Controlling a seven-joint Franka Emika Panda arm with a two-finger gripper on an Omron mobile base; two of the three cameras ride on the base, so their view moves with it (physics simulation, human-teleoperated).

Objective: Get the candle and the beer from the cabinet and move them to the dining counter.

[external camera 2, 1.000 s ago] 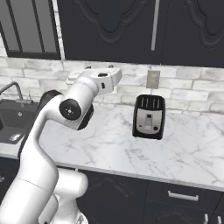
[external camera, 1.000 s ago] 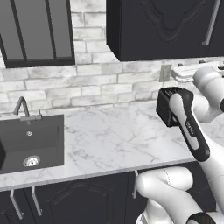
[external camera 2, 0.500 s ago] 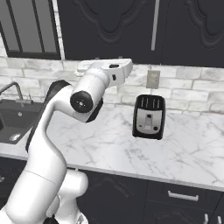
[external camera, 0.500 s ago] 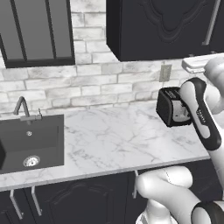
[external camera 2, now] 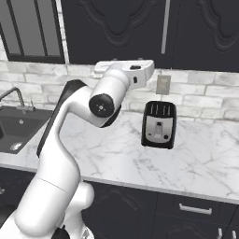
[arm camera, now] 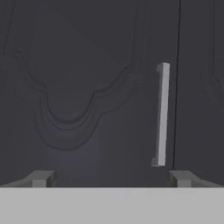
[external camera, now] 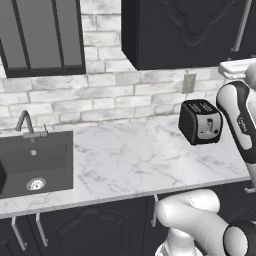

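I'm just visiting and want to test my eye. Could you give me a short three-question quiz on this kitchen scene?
1. True or false: the cabinet door is shut.
2. Which appliance stands on the marble worktop right of the sink?
A) kettle B) toaster C) blender
3. Fill in: in the hand view, the claw faces the door with its jaws ____, the handle ahead.

Key: 1 true; 2 B, the toaster; 3 open.
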